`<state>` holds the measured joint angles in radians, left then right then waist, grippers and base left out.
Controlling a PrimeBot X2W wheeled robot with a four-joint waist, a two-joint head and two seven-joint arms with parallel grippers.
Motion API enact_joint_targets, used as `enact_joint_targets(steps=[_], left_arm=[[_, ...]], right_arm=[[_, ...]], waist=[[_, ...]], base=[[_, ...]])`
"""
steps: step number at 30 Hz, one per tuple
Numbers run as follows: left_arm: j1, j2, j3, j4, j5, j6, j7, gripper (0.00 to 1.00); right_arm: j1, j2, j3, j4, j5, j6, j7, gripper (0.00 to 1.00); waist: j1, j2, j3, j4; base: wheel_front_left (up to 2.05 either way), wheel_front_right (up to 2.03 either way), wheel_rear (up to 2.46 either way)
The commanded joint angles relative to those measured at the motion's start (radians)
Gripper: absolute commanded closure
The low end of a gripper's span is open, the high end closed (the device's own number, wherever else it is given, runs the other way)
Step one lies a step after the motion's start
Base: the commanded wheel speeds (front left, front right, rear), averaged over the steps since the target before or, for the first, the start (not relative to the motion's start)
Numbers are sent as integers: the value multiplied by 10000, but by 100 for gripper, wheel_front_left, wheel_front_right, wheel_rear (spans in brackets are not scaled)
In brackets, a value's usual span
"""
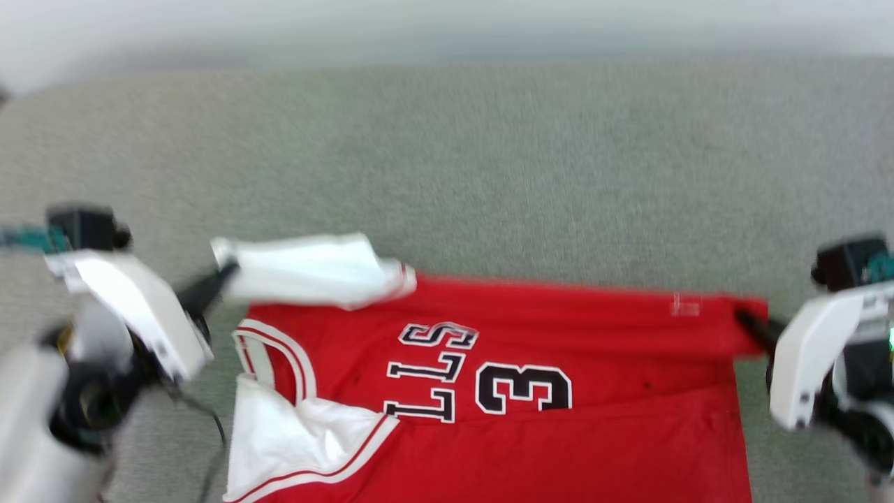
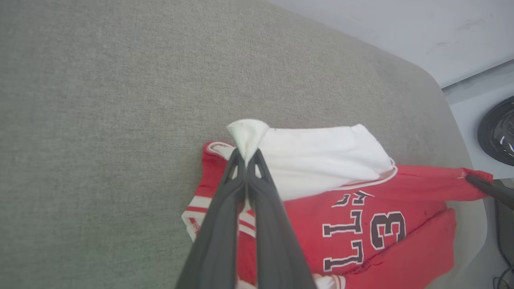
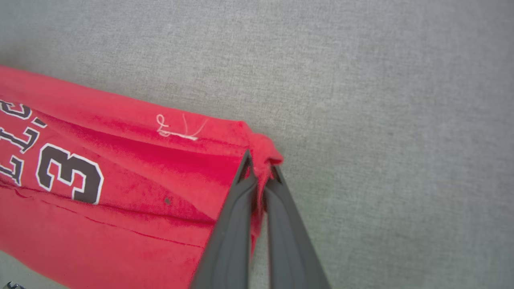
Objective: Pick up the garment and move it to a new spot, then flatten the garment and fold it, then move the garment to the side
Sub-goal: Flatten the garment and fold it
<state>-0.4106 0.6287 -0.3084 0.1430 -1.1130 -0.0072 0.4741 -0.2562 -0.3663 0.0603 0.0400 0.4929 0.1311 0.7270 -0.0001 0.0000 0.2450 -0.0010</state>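
The left hand at nine o'clock pinches the garment by its white sleeve. The right hand at three o'clock pinches its red corner.

The right gripper pinches a bunched corner of the red shirt between its two dark fingers. The shirt lies across grey fabric, with a black "3" outlined in white and a loose white thread near its edge.

grey fabric surface, dark round object
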Motion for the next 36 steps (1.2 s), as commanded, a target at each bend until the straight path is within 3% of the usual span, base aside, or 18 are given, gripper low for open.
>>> enact_joint_targets(steps=[1,8,9,11,12,13,14,16,17,18,26,31,36], left_arm=[[407,-46,46,-90,-89,79,-142,100],[2973,-102,225,-922,-425,670,-675,100],[3271,-66,196,-1018,-471,749,-634,100],[3794,-70,113,-1228,-580,874,-535,100],[3988,-89,70,-1314,-597,927,-522,100],[4179,-148,37,-1351,-615,965,-561,100],[4395,-255,-21,-1341,-698,1013,-578,85],[4729,-328,-85,-1300,-714,1063,-651,38],[4852,-415,-56,-1290,-738,1093,-780,7],[4979,-502,-55,-1295,-772,1075,-871,0],[5350,-736,241,-2090,510,1298,-2888,0],[4929,-937,356,-2741,1582,1737,-4111,0],[4380,-1375,240,-2966,2510,1958,-5238,0]], right_arm=[[306,86,-60,-46,-9,-8,-56,100],[1870,469,-467,132,-120,-8,-518,100],[2019,536,-541,170,-137,-9,-656,89],[2357,647,-563,311,-173,-8,-789,54],[2452,705,-629,362,-191,-8,-889,0],[2564,789,-656,432,-182,-8,-977,0],[2712,871,-678,528,-192,-8,-1070,0],[2930,1004,-715,641,-204,-8,-1259,0],[3046,1030,-672,675,-215,-8,-1352,0],[3139,1064,-695,673,-200,-8,-1479,0],[3672,1023,-954,-589,-91,-8,-2049,0],[3241,577,-1219,-1297,-207,-8,-1247,0],[2980,331,-1397,-1217,-48,-8,-80,0]], waist=[[1,0,-522,234],[1,0,-1065,287],[1,0,-1091,295],[1,0,-1127,285],[1,0,-1149,280],[1,0,-1179,265],[1,0,-1234,251],[1,0,-1315,195],[1,0,-1370,155],[1,0,-1418,127],[1,0,-1974,-155],[1,0,-2211,-319],[1,0,-2279,-142]], base=[[0,0,0],[0,0,0],[0,0,0],[0,0,0],[0,0,0],[0,0,0],[0,0,0],[0,0,0],[0,0,0],[0,0,0],[0,0,0],[0,0,0],[0,0,0]])
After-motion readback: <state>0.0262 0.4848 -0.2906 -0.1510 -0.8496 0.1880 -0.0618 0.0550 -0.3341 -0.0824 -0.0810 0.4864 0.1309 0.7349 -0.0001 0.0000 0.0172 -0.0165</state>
